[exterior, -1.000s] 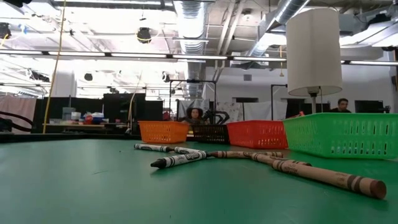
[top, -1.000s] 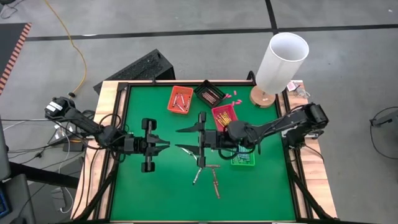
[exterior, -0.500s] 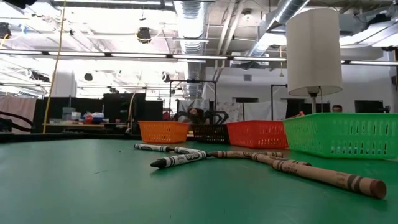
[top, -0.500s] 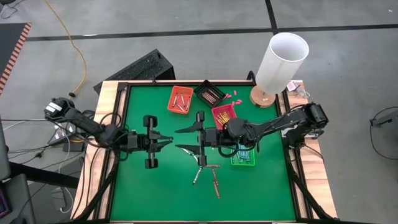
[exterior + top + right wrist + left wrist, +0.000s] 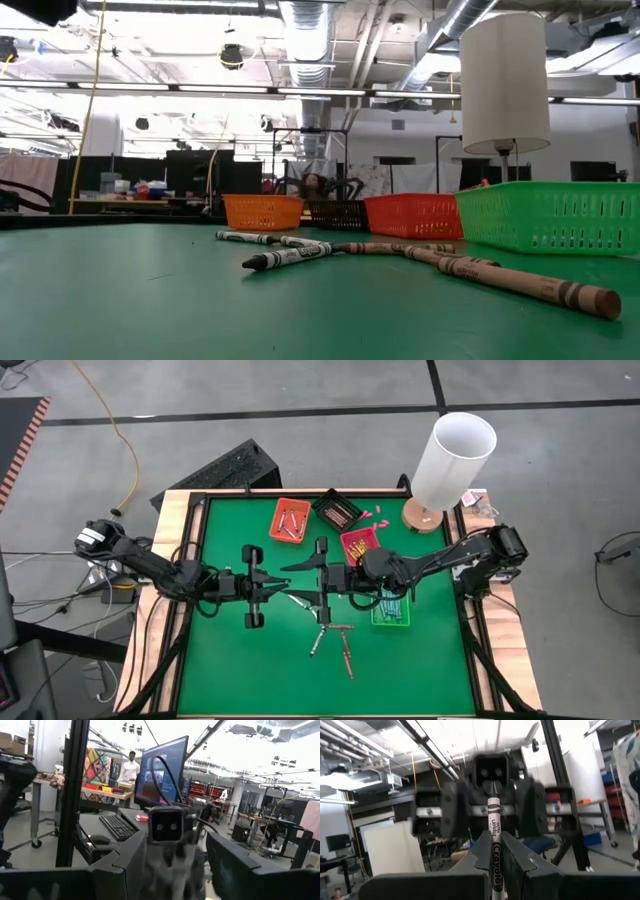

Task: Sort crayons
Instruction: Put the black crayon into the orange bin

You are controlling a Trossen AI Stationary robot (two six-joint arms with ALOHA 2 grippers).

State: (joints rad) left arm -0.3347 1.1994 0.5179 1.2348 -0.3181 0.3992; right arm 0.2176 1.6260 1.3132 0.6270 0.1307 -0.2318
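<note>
Gripping a grey crayon (image 5: 494,851) lengthwise, tip forward, our left gripper (image 5: 272,588) faces the right gripper (image 5: 298,584), whose fingers spread wide just beyond that tip.

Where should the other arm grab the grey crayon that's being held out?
Grip the free front stretch of the grey paper-wrapped crayon, just behind its tip. The left gripper clamps the rest, so only that end is bare. It points at the open right gripper, so come head-on.
</note>
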